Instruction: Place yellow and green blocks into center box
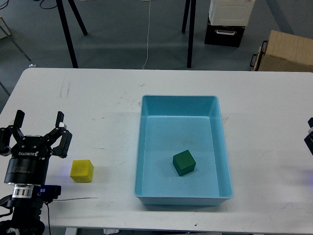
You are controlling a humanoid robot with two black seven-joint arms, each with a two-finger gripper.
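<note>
A yellow block (81,170) lies on the white table (98,98) at the front left. A green block (184,163) lies inside the light blue box (179,101) at the table's centre. My left gripper (39,117) is open and empty, with its fingers spread, just left of the yellow block and apart from it. Only a small dark part of my right gripper (310,139) shows at the right edge; its fingers cannot be told apart.
Beyond the table's far edge are black tripod legs (66,29), a black-and-white crate (226,22) and a wooden cabinet (286,51) on the floor. A thin black cable (78,199) runs along the table's front left.
</note>
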